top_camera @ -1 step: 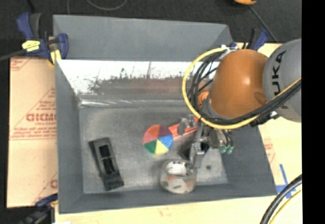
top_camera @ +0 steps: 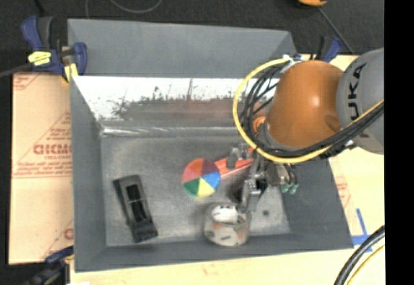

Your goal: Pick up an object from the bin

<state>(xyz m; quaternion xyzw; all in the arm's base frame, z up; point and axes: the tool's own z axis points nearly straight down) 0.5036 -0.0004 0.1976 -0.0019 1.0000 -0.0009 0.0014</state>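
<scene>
While the tool [top_camera: 249, 194] hangs low inside the bin [top_camera: 194, 77], right of centre near the front wall, nothing is lifted yet: every item lies on the bin floor. Tool state: cannot tell open or closed, since the arm's orange cover [top_camera: 304, 106] and cables crowd it from above. Nothing is visibly held in it.

Nearest items:
- A clear roundish container [top_camera: 226, 225] with a white patch lies just in front of the tool tip. Touching or not, cannot tell.
- A multicolour ball [top_camera: 200, 178] with red, blue, yellow and green segments sits just beside the tool on the camera-left side.
- An orange-red stick-like piece [top_camera: 233, 162] lies behind the ball, running toward the tool.

A black rectangular block [top_camera: 134, 207] lies well apart at the front left.

Judgement: the approach looks done, with the tool down at item level. The grasp is not confirmed, and lift and carry-out are all left. The likely target is the clear roundish container or the multicolour ball, since the tool sits between them, but that is a guess. Roughly the reach-in stage, early to mid.
</scene>
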